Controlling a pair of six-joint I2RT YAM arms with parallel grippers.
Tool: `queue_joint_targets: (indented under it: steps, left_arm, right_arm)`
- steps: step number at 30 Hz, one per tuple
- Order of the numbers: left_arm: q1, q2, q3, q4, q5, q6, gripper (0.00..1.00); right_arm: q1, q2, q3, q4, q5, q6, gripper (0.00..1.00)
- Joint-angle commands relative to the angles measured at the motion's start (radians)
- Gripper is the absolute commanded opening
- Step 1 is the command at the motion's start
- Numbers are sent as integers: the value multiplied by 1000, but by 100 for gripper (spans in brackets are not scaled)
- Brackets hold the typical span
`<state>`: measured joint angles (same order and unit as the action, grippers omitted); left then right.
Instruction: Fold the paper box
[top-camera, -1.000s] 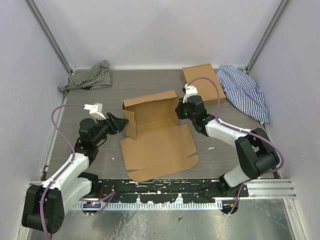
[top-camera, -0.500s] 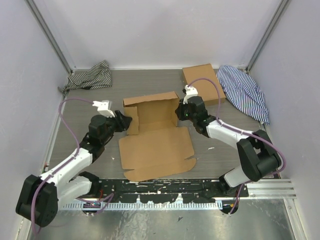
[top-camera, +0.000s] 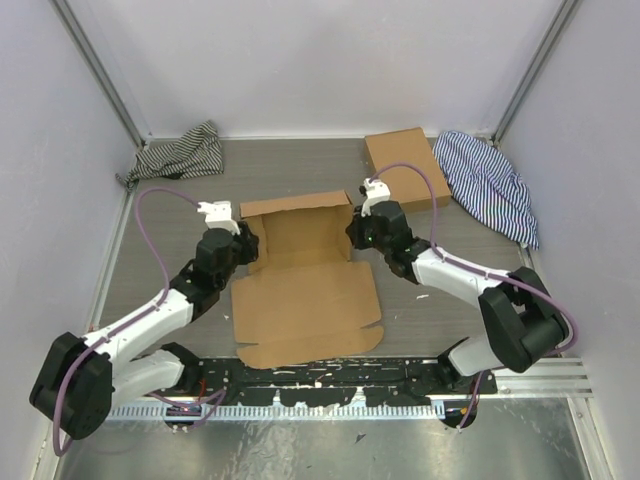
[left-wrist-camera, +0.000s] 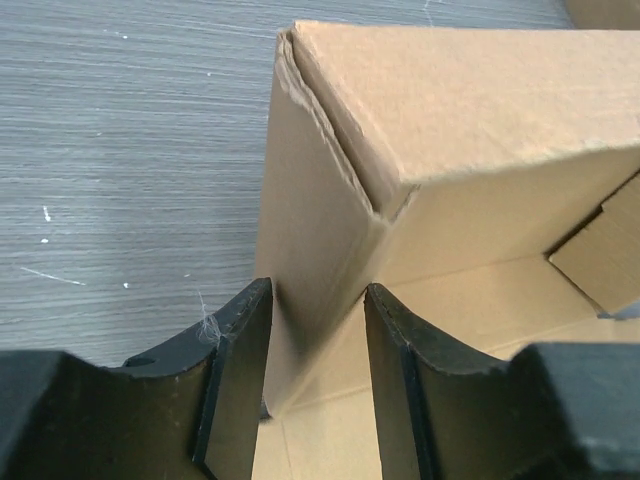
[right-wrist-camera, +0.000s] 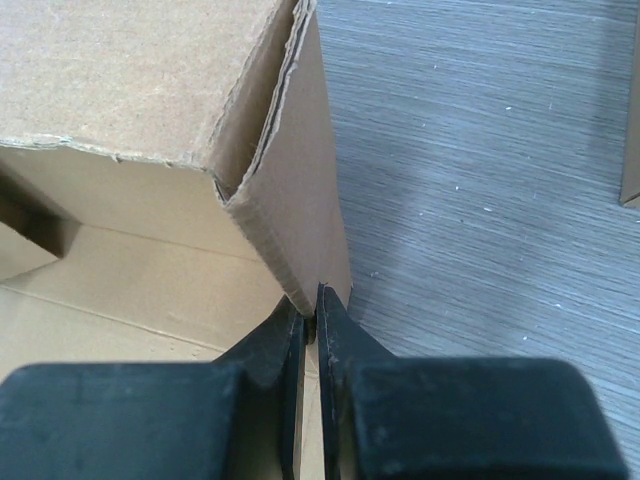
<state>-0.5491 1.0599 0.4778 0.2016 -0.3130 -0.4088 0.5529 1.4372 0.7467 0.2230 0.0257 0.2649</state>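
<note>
Progress: roughly half done, by my judgement. Paper box (top-camera: 305, 290) sits at the centre of the tabletop (top-camera: 180, 210) in the top view, between the two arms.

- Tray end, toward the upper part of the frame: back wall (top-camera: 295, 205) stands upright, with a side wall raised at each end. Corners look loose and not locked. The left wrist view shows the folded layers gaping at the top corner.
- Lid panel (top-camera: 300, 310) lies flat on the tabletop toward the bottom of the frame, its tabs unfolded.

Left hand (left-wrist-camera: 318, 380): jaws apart, astride the left side wall (left-wrist-camera: 310, 250), one finger (left-wrist-camera: 240, 380) on the outside and the other inside the tray. It does not look clamped.

Right hand (right-wrist-camera: 312, 320): jaws nearly together, pinching the lower edge of the right side wall (right-wrist-camera: 300, 180).

Left to do, as I read it: seat both side walls firmly, swing the lid panel up and over the tray, tuck its tabs in.

Smaller cardboard box (top-camera: 403, 167) and two striped cloths (top-camera: 180, 152) lie along the far edge, well apart from the work.
</note>
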Motion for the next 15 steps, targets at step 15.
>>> queue_joint_targets:
  steps: [15]
  left_arm:
    - [-111,137,148,-200,-426,27,17]
  right_arm:
    - [68,-86,3,-25,119,56,2]
